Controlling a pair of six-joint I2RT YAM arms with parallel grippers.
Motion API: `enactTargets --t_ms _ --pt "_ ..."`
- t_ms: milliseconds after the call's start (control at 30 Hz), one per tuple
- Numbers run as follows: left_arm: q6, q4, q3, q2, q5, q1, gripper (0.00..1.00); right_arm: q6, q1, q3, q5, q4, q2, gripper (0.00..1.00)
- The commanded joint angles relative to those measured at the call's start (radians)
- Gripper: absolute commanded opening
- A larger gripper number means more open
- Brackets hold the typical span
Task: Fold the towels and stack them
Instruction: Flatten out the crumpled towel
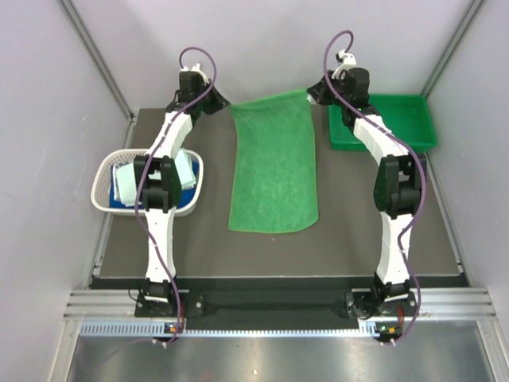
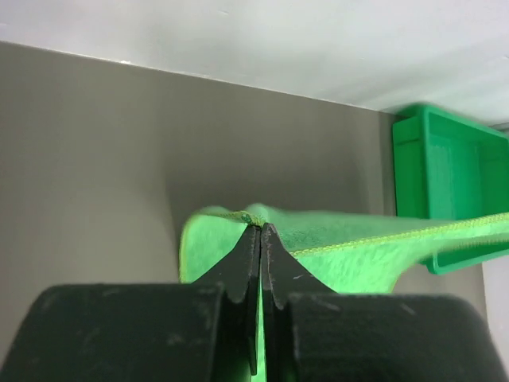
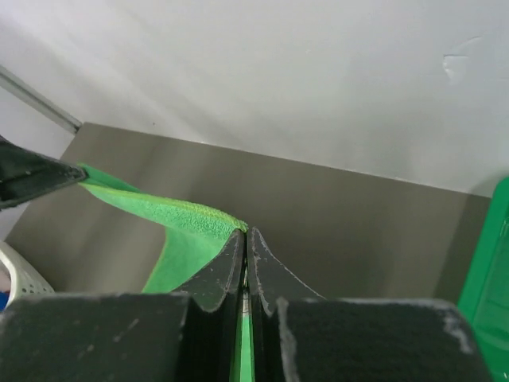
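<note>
A bright green towel [image 1: 273,167] hangs stretched between both grippers at the back of the table, its lower part lying on the dark mat. My left gripper [image 1: 223,104] is shut on its far left corner, and the left wrist view shows green cloth [image 2: 342,255] pinched at the fingertips [image 2: 262,228]. My right gripper [image 1: 311,92] is shut on the far right corner, where the towel edge [image 3: 171,213] runs leftward from the fingertips [image 3: 245,231]. More towels [image 1: 127,181], pale and blue, lie piled in the white basket.
A white lattice basket [image 1: 106,169] stands at the left of the mat beside the left arm. A rigid green tray [image 1: 409,119] sits at the back right, also seen as a green tray [image 2: 445,171] in the left wrist view. Grey walls close in the back and sides.
</note>
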Motion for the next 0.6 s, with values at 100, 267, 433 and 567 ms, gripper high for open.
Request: enactTargets --t_ms 100,267,433,567 --pt "-0.035 0.129 0.04 0.0 0.068 0.028 0.0 0.088 -0.025 0.143 -0.05 0.146 0.052 0.0" --pt "-0.056 0.2 -0.085 -0.043 0.105 0.028 0.0 0.105 -0.025 0.068 -0.046 0.192 0.017 0.0" --pt "-0.073 0.246 -0.229 -0.115 0.11 0.024 0.0 0.107 -0.025 -0.048 -0.035 0.197 -0.034 0.0" --pt "-0.078 0.263 -0.309 -0.169 0.12 0.021 0.0 0.104 -0.028 -0.171 -0.026 0.215 -0.104 0.0"
